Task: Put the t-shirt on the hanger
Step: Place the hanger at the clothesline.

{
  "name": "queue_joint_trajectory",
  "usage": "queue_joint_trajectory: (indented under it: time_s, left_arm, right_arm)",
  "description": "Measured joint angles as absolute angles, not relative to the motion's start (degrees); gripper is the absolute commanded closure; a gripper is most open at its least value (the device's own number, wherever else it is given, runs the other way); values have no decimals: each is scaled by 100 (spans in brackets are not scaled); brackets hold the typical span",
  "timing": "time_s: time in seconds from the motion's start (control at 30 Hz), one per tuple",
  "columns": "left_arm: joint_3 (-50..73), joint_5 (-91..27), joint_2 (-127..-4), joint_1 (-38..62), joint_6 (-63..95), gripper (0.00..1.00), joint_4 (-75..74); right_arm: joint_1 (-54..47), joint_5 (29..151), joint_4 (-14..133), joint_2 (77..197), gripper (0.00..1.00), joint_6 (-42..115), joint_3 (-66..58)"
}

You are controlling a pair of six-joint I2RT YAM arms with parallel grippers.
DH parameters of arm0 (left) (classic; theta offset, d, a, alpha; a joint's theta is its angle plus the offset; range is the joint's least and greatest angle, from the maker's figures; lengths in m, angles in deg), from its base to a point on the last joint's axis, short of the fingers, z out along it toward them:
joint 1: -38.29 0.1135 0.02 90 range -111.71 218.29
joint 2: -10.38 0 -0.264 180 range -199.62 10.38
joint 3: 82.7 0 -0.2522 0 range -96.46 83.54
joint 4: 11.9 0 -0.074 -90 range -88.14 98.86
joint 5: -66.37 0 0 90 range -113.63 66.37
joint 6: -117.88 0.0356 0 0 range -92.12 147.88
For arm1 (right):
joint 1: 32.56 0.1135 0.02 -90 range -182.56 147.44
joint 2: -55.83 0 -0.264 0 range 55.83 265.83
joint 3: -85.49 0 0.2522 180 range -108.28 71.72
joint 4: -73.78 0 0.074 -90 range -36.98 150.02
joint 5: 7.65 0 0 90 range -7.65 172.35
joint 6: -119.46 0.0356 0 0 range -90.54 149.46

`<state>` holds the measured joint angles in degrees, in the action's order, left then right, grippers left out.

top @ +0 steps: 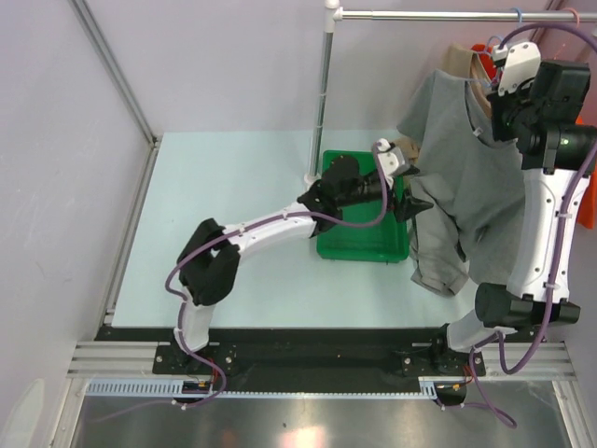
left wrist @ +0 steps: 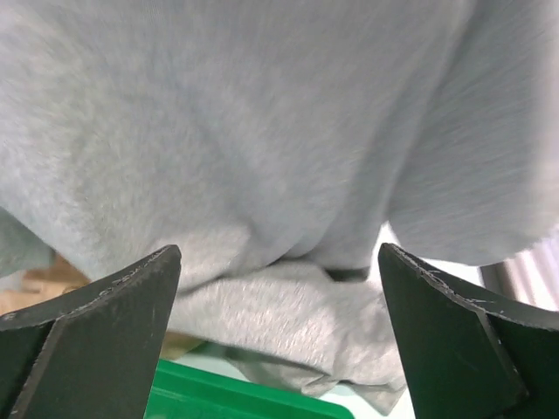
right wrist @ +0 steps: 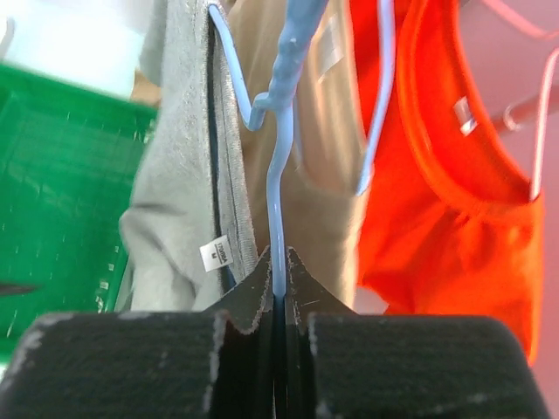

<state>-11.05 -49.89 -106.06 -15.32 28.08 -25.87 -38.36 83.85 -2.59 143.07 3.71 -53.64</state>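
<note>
The grey t-shirt point(top: 462, 187) hangs at the right, draped down over the table. In the right wrist view its neck edge and label point(right wrist: 188, 175) lie against the light-blue hanger point(right wrist: 278, 183). My right gripper point(top: 492, 98) is up at the shirt's neck, shut on the hanger's wire point(right wrist: 278, 284). My left gripper point(top: 396, 166) is at the shirt's left side, over the green bin. In the left wrist view it is open point(left wrist: 279, 262), with the grey cloth point(left wrist: 262, 131) filling the view just beyond the fingers point(left wrist: 105, 323).
A green bin point(top: 364, 238) stands mid-table under the left arm. A metal rail point(top: 438, 14) on a pole point(top: 322, 103) runs across the back. A tan shirt point(right wrist: 319, 166), an orange-red t-shirt point(right wrist: 445, 175) and a pink hanger point(right wrist: 543, 105) hang behind the grey shirt.
</note>
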Motion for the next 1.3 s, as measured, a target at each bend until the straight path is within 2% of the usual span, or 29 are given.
queue_joint_trajectory:
  time_s: [0.3, 0.47, 0.77, 1.3]
  left_arm:
    - [-379, -5491, -9312, -671, 2214, 0, -2644]
    - [320, -5644, -8860, -568, 2129, 0, -2681]
    - [1146, -5769, -8517, -494, 2115, 0, -2482]
    - [1468, -5848, -8248, -177, 2081, 0, -2281]
  right_arm:
    - [-4256, 9015, 292, 15198, 100, 550, -6170]
    - [-4254, 9071, 576, 15546, 100, 565, -6470]
    - [-4239, 8969, 1274, 15970, 100, 561, -6653]
    - [-4105, 8567, 1905, 16092, 100, 572, -6310]
